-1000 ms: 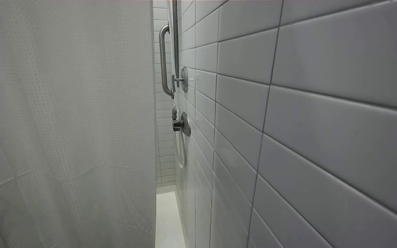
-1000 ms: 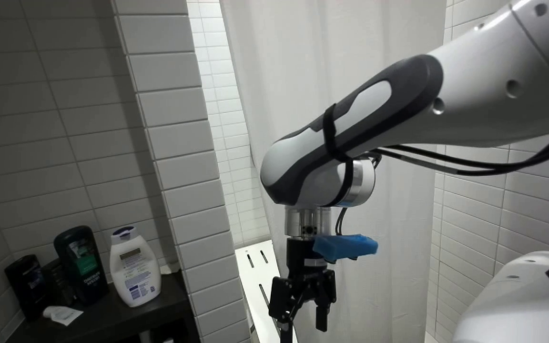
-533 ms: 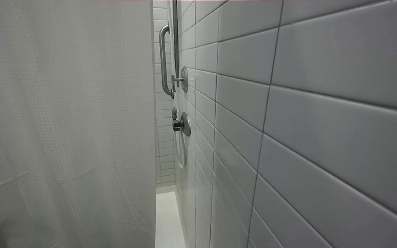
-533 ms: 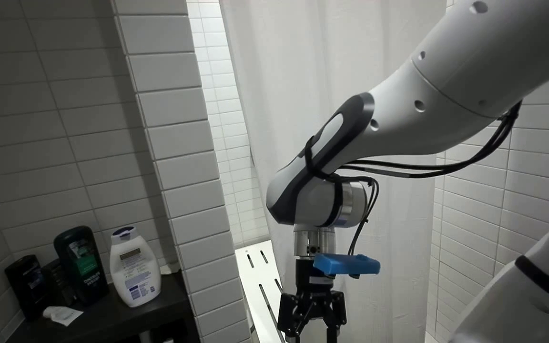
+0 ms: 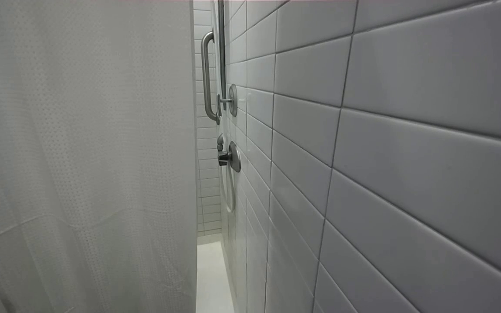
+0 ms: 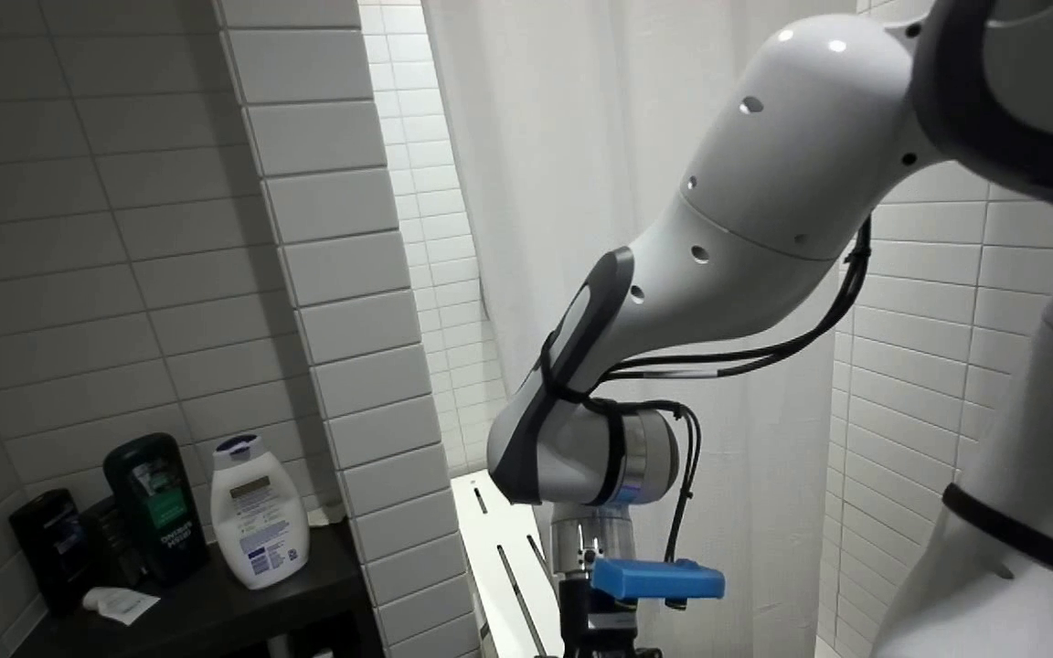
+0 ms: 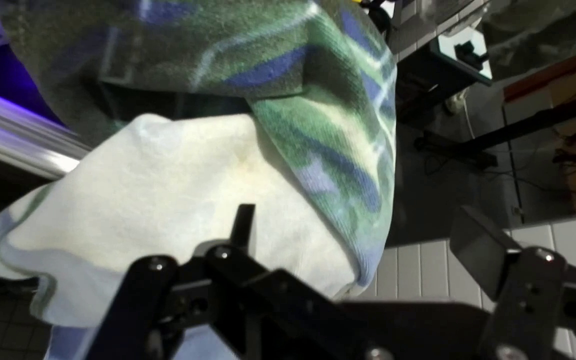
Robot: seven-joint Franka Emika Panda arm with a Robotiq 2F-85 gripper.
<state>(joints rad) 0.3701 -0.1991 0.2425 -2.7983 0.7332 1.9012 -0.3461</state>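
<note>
My gripper (image 7: 364,240) stands open in the wrist view, its two fingers far apart and nothing clasped between them. A cloth (image 7: 338,150) patterned in green and blue, with a pale cream underside, hangs in folds right before it. Its lower corner shows in the gap between the fingers, nearer the left one; whether they touch I cannot tell. In an exterior view the arm points downward, with a blue block (image 6: 659,580) fixed at the wrist, and the fingertips lie below the frame. The cloth appears in neither exterior view.
A white shower curtain (image 6: 764,512) hangs behind the arm. Beside it are a slotted white bench (image 6: 485,521) and a tiled pillar (image 6: 344,228). Bottles, one white (image 6: 257,521), stand on a dark shelf (image 6: 216,612). A metal rail (image 7: 43,150) runs left of the cloth.
The gripper has moved down until its fingers left the bottom of an exterior view. The forearm has steepened, and the elbow has come into sight at upper right. The jaws stay open.
</note>
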